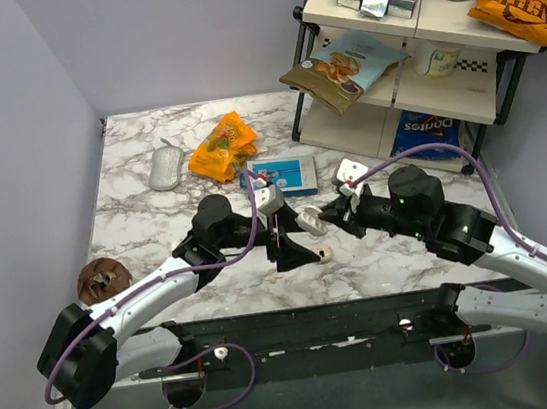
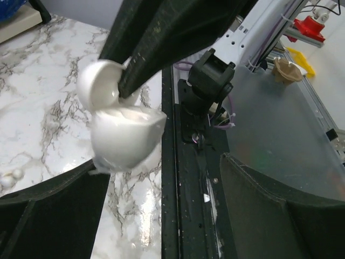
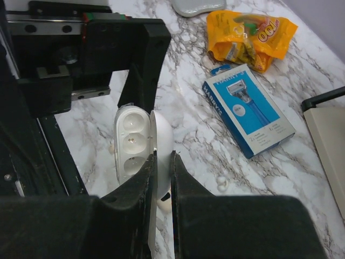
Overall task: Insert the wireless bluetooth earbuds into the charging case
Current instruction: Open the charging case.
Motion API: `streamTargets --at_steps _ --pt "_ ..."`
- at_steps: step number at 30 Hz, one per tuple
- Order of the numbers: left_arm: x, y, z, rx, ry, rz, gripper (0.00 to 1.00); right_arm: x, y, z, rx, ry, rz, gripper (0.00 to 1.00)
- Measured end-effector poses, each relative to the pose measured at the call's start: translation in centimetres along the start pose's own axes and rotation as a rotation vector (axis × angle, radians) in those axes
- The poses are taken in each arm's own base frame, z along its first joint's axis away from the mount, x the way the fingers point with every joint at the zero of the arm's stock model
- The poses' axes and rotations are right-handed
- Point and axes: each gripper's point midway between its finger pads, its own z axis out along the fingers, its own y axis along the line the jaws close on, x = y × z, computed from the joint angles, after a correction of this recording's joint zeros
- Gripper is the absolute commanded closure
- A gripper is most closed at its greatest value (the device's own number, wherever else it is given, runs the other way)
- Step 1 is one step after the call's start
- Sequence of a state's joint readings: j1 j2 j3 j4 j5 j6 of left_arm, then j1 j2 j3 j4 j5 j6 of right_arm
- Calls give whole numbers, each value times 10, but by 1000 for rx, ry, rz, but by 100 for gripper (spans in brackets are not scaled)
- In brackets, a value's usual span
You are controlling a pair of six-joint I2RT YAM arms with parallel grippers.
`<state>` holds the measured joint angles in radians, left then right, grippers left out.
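While the right gripper pinches the open lid with jaws nearly shut, case held up mid-table, left gripper wide open, closing on its body, one earbud lying just beside, razor box near, bare marble all around

Bright even light, soft shadows (near fingers blurred).

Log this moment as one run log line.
phase: case held open | left gripper: wide open, closing on charging case | right gripper: shut on lid | earbuds: on table, not inserted
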<state>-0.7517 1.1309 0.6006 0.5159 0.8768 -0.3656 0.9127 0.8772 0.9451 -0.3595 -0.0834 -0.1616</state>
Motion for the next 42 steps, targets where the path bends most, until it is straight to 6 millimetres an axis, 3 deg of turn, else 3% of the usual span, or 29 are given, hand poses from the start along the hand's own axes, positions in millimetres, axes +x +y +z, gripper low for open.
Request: streamTargets --at_steps 11,28,33,35,38,39,42 --pt "-7 4 3 6 -6 71 31 10 11 11 -52 39 -3 99" --pt "-9 11 3 -27 -16 103 46 11 14 13 -72 43 -3 99" --pt "-6 12 2 -32 -14 98 58 11 16 13 -80 44 -2 99" --pt "-6 12 2 -31 -13 96 65 11 16 13 -80 45 -2 96" --pt "-5 11 2 -29 -13 90 76 11 16 13 -82 44 -2 81" --pt "-5 11 2 -29 -13 88 77 11 16 12 -82 44 -2 71" --pt "-7 11 2 -29 -19 91 83 11 17 12 -81 43 6 57"
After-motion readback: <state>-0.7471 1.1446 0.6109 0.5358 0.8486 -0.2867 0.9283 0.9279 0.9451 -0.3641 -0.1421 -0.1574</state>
